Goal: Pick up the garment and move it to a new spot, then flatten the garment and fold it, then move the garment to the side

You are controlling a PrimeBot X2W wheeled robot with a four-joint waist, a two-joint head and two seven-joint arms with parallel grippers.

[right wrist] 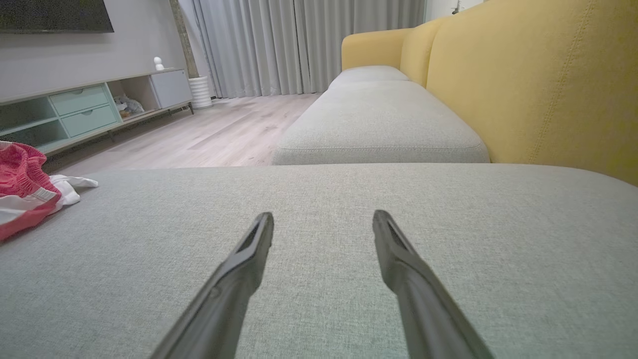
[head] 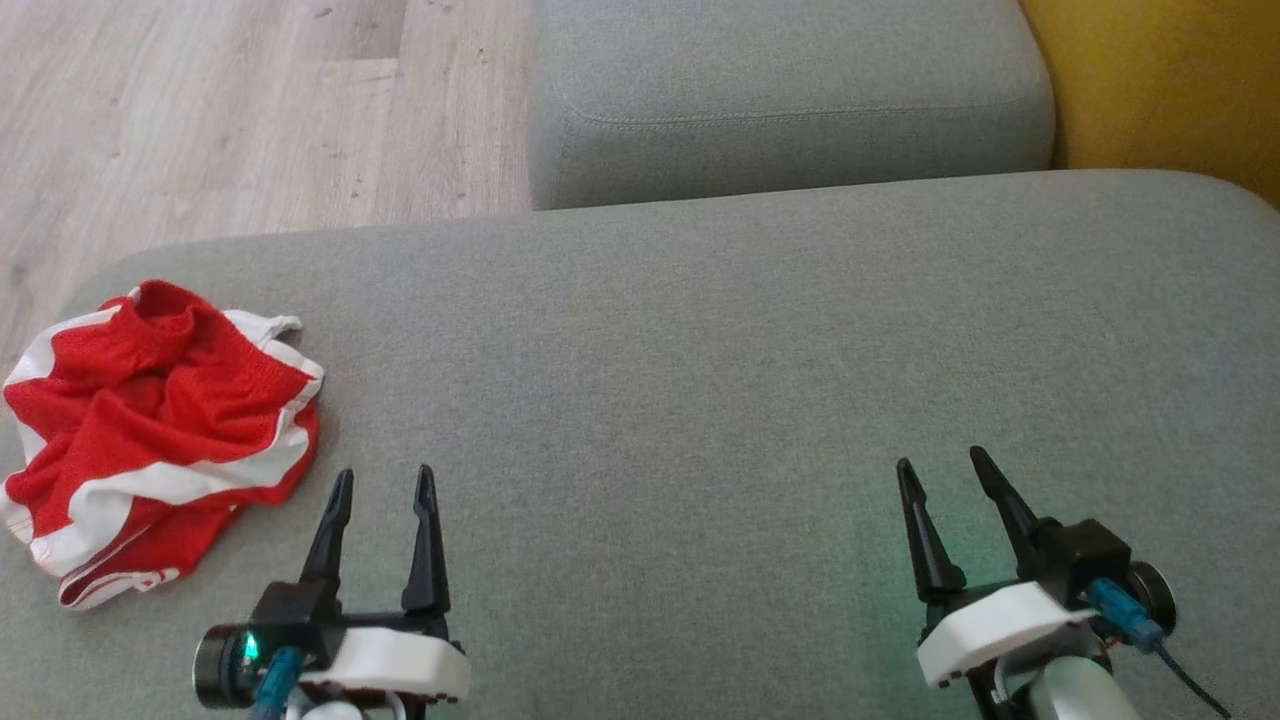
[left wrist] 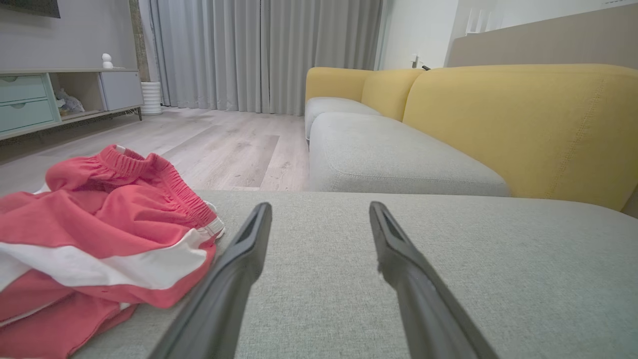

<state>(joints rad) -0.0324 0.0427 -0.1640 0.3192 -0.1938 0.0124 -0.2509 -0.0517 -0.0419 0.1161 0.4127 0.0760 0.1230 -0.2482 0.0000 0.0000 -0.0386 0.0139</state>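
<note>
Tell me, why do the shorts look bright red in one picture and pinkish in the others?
Same shorts: the head view shows them strong red; the left wrist view and right wrist view show them paler, coral pink, probably different cameras and light. The head view also has a faint green glow on the grey cushion by the right gripper.

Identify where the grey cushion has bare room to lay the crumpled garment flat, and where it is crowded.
Free: most of the grey cushion, from the red-and-white garment rightward to the yellow backrest, and back to the second cushion. Crowded: the cushion's left end, where the garment lies bunched.
</note>
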